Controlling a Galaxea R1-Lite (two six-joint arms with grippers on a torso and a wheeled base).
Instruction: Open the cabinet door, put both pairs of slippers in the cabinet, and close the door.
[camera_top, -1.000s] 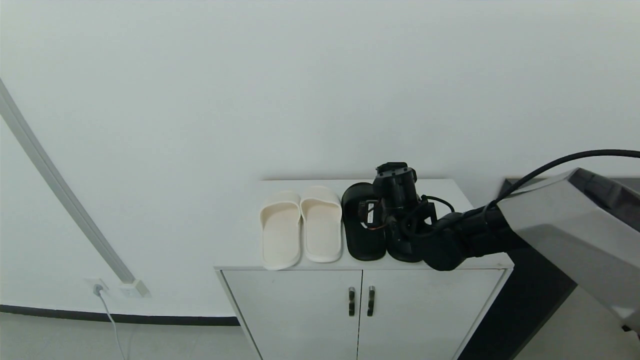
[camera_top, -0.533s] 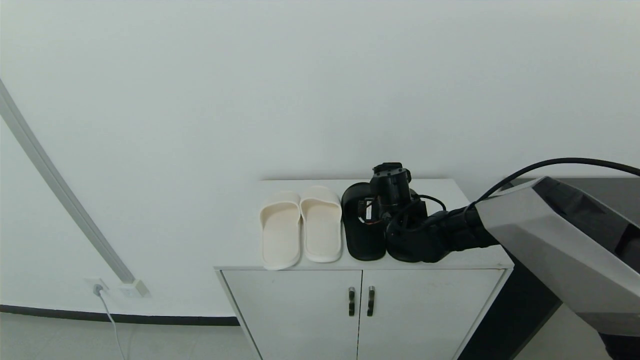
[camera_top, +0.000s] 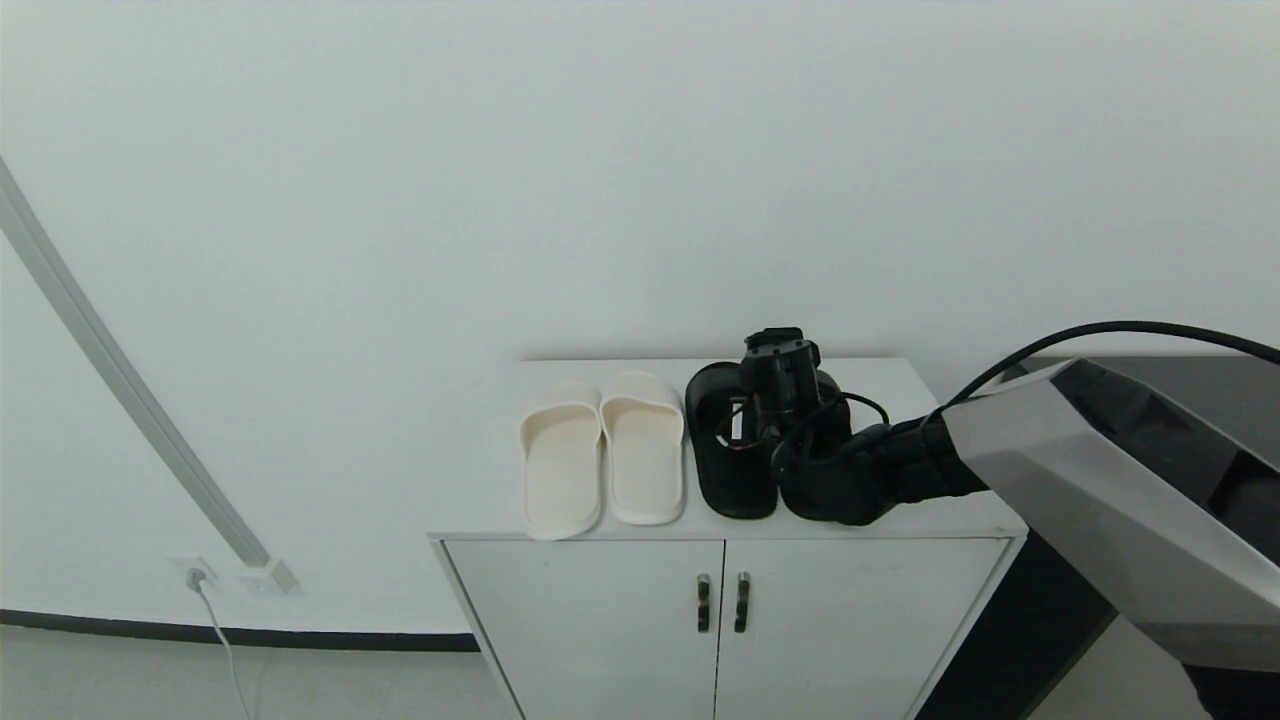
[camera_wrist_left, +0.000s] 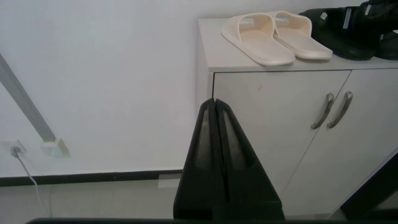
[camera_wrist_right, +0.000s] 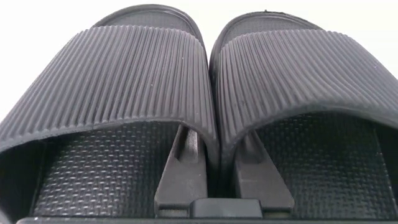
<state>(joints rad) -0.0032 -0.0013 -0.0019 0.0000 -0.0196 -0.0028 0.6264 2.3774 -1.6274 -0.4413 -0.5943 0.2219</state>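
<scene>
A white cabinet (camera_top: 590, 630) stands against the wall with both doors shut, its two handles (camera_top: 722, 602) side by side at the middle. On its top lie a pair of cream slippers (camera_top: 600, 455) and, to their right, a pair of black slippers (camera_top: 728, 455). My right gripper (camera_top: 775, 405) is down on the black pair. In the right wrist view one finger sits inside each ribbed black slipper (camera_wrist_right: 143, 74), and the gripper (camera_wrist_right: 217, 171) is shut on the two inner side walls. My left gripper (camera_wrist_left: 216, 109) is shut and hangs low in front of the cabinet (camera_wrist_left: 267, 112), below the cream slippers (camera_wrist_left: 277, 34).
A wall socket with a plugged-in cable (camera_top: 197, 578) sits low on the left. A slanted grey conduit (camera_top: 120, 385) runs down the wall to it. A dark panel (camera_top: 1050, 570) stands right of the cabinet. Bare cabinet top (camera_top: 900, 385) lies right of the black pair.
My right arm has pushed in to the left, deeper into the black slippers. The black pair has shifted a little on the cabinet top. The cream pair and the doors stayed put.
</scene>
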